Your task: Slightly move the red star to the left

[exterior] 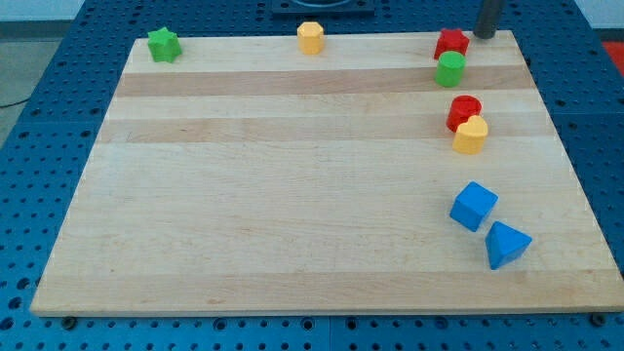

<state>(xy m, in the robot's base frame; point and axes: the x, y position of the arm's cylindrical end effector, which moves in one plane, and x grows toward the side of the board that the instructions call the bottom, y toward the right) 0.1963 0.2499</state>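
The red star (450, 43) lies at the top right of the wooden board (292, 195), close to the top edge. My tip (484, 35) is the dark rod's lower end, just to the right of the red star, with a small gap between them. A green cylinder (449, 69) sits right below the red star, almost touching it.
A red cylinder and a yellow block (470, 136) touch each other lower down on the right. A blue cube (474, 206) and a blue triangle (506, 244) lie at the bottom right. A green star (164, 45) and a yellow block (310, 38) sit along the top edge.
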